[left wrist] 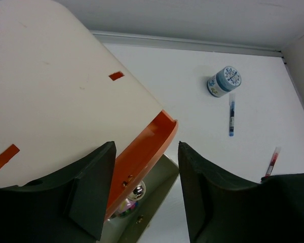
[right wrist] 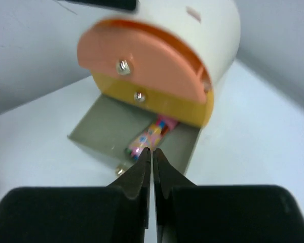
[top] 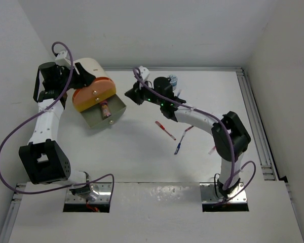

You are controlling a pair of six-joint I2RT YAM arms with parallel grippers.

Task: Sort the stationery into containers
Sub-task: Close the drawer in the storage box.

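The right gripper (right wrist: 152, 152), jaws pressed together and empty, is hovering just before the pink patterned bottle (right wrist: 153, 132) in the cream-white cylindrical container's (right wrist: 218, 30) grey drawer (right wrist: 99, 126). The left gripper (left wrist: 146, 147) is gaping wide astride its orange rim (left wrist: 152, 139). The next move is probably fetching a loose red-barrelled pen (top: 165, 130) behind the jaws.

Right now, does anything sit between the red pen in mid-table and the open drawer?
Nothing visible: only bare table separates the red pen from the drawer. The shut right gripper is beside the drawer, off that line.

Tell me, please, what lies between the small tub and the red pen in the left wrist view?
In the left wrist view, a blue pen lies between them, close by the tub, apart from the red pen.
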